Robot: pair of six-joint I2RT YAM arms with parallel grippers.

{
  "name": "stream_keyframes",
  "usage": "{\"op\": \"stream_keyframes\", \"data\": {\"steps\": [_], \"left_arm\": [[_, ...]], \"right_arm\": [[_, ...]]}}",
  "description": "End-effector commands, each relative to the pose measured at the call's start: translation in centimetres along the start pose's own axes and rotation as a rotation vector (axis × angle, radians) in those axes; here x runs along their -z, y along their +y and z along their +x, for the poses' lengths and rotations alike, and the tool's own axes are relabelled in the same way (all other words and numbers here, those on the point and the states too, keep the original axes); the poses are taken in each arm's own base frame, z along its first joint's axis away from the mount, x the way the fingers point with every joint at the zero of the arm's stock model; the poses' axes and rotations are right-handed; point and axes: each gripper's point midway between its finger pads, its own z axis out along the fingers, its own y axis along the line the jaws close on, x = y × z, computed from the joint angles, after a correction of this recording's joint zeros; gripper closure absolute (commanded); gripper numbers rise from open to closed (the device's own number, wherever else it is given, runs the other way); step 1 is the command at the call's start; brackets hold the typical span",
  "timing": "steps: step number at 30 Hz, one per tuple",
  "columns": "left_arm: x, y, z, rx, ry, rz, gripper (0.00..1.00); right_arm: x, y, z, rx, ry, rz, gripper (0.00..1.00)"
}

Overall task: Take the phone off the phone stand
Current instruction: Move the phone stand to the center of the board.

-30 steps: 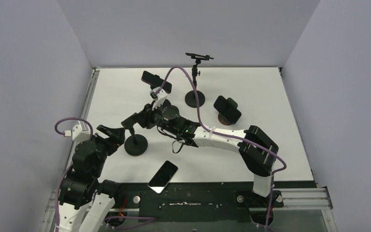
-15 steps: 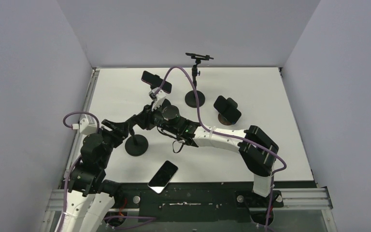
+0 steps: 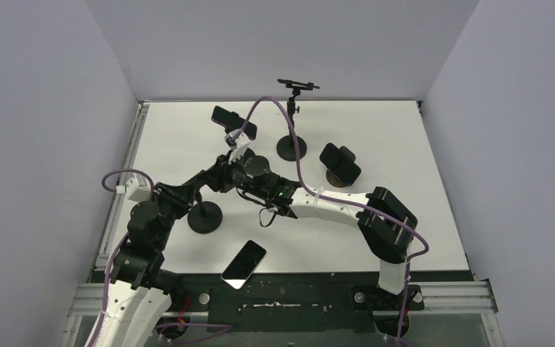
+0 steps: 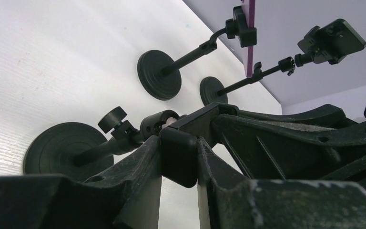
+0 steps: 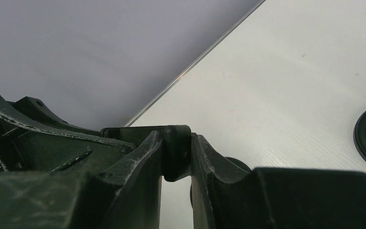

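Note:
A black phone stand (image 3: 204, 217) with a round base stands left of centre; its base also shows in the left wrist view (image 4: 62, 150). Both grippers meet at its clamp head. My left gripper (image 3: 188, 191) is shut on one black rounded end of the clamp (image 4: 177, 155). My right gripper (image 3: 214, 178) is shut on the other end (image 5: 176, 148). A dark phone (image 3: 244, 263) lies flat on the table near the front edge, apart from the stand and from both grippers.
A second stand holds a dark phone (image 3: 233, 123) at the back left. A tall stand (image 3: 291, 147) with an empty clamp stands at the back centre. A low holder (image 3: 340, 165) sits to the right. A purple cable (image 3: 282, 116) arcs over the middle.
My left arm has swung forward and right from beside the stand's base, and its gripper now sits on the clamp head. The right arm, the stand and the lying phone have not moved.

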Motion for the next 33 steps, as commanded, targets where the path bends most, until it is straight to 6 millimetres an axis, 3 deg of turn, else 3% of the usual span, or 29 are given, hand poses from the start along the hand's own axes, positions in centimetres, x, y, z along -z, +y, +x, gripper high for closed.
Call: {"op": "stream_keyframes", "data": {"steps": [1, 2, 4, 5, 7, 8, 13, 18, 22, 27, 33], "left_arm": [[-0.1, -1.5, -1.6, 0.012, -0.066, 0.057, 0.94], [0.0, -1.3, -1.7, 0.011, -0.074, 0.049, 1.00], [0.1, -0.9, -2.2, 0.013, -0.099, 0.029, 1.00], [0.1, -0.7, -2.5, 0.015, -0.116, 0.021, 1.00], [0.2, -0.8, -3.3, 0.019, -0.155, 0.017, 1.00], [0.2, -0.9, -3.7, 0.021, -0.172, 0.019, 1.00], [-0.4, -2.3, -5.9, 0.022, -0.237, 0.018, 1.00], [-2.3, -3.5, -8.5, -0.018, -0.312, -0.016, 1.00], [-5.0, -4.3, -11.1, -0.036, -0.369, -0.017, 1.00], [-8.1, -3.2, -14.1, -0.023, -0.448, -0.041, 1.00], [-11.1, -2.3, -16.2, 0.019, -0.514, 0.052, 1.00]], "right_arm": [[1.2, -0.6, 0.5, 0.001, 0.044, 0.031, 1.00], [1.2, -0.5, 0.4, -0.001, 0.046, 0.032, 0.92], [1.5, -0.6, 0.1, -0.004, 0.044, 0.045, 0.54], [1.7, -0.6, -0.1, -0.009, 0.042, 0.058, 0.39], [2.2, -0.4, -1.0, -0.010, 0.032, 0.074, 0.17], [2.5, -0.3, -1.6, -0.010, 0.024, 0.082, 0.11], [4.7, -0.2, -4.5, -0.001, -0.001, 0.144, 0.05], [9.3, 0.0, -7.2, 0.050, -0.042, 0.201, 0.04], [14.5, -0.2, -7.1, 0.084, -0.051, 0.227, 0.05], [19.8, -1.3, -5.0, 0.061, -0.026, 0.265, 0.06], [24.2, -2.7, -2.5, 0.059, 0.017, 0.320, 0.07]]}}
